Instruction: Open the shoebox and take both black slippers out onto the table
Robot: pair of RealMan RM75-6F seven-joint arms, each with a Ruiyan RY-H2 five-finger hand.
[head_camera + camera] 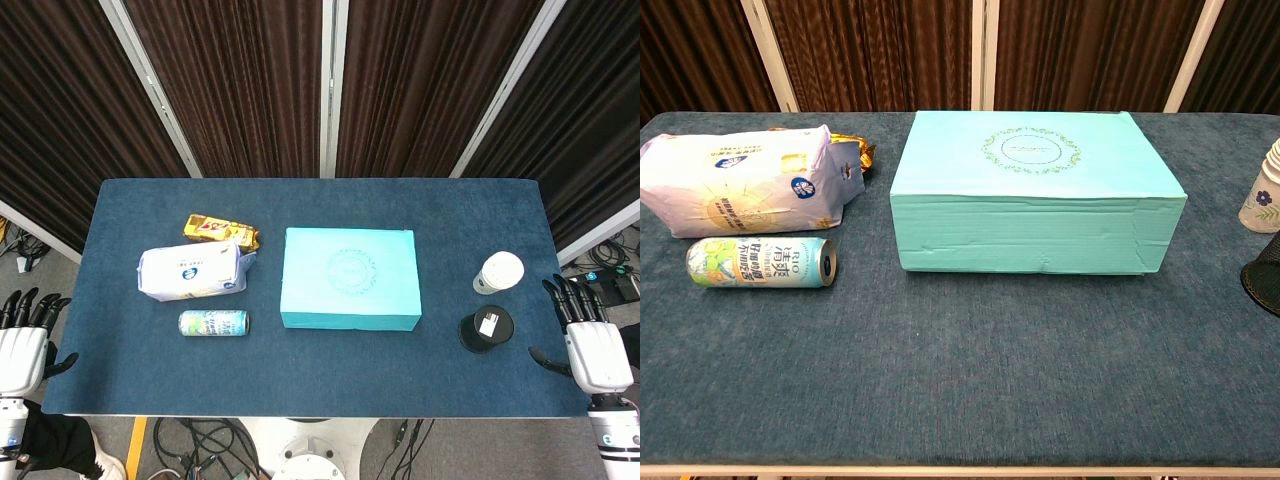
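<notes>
Fingers spread and holding nothing, our left hand [22, 345] and right hand [590, 345] hang off the table's [320, 395] near corners. Our turquoise shoebox [350, 277] sits shut at the table's centre, a can [213, 322] and white bag [190, 272] toward its left edge, two cups [492, 300] toward its right.

- Both views are bright and evenly lit, apparently from overhead.
- Shadows are soft and short: a thin dark band runs under the front edge of the shoebox [1038, 190] on the table [960, 370].
- The can [760, 262] carries a faint sheen, with no harsh glare.
- Focus is sharp throughout; the head view bows the table's edges slightly.
</notes>
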